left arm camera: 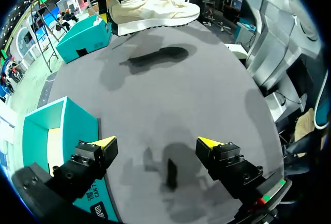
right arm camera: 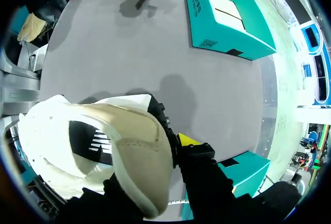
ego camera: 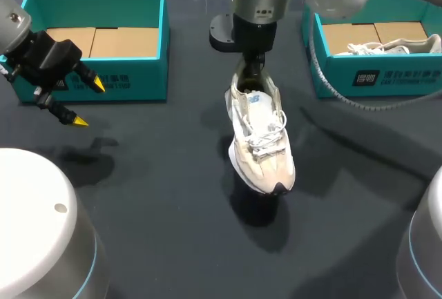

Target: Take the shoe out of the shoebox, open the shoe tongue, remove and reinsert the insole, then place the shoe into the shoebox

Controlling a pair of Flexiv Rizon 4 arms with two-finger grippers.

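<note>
A cream and white shoe point(ego camera: 261, 137) hangs above the dark table, its toe tipped down and its shadow on the surface below. My right gripper point(ego camera: 250, 70) is shut on the heel collar. From its wrist the heel point(right arm camera: 132, 151) fills the space at the fingers, and only one yellow fingertip point(right arm camera: 188, 140) shows beside the collar. My left gripper point(ego camera: 90, 103) stands open and empty at the left, in front of the left teal shoebox point(ego camera: 97, 81). From its wrist the shoe point(left arm camera: 155, 8) appears far ahead of the open left gripper point(left arm camera: 156, 144).
The left shoebox point(right arm camera: 227, 19) holds only brown cardboard. A second teal shoebox point(ego camera: 376, 74) at the back right holds another pale shoe point(ego camera: 394, 47). Bare dark tabletop point(ego camera: 159, 175) lies between the two grippers and in front of the shoe.
</note>
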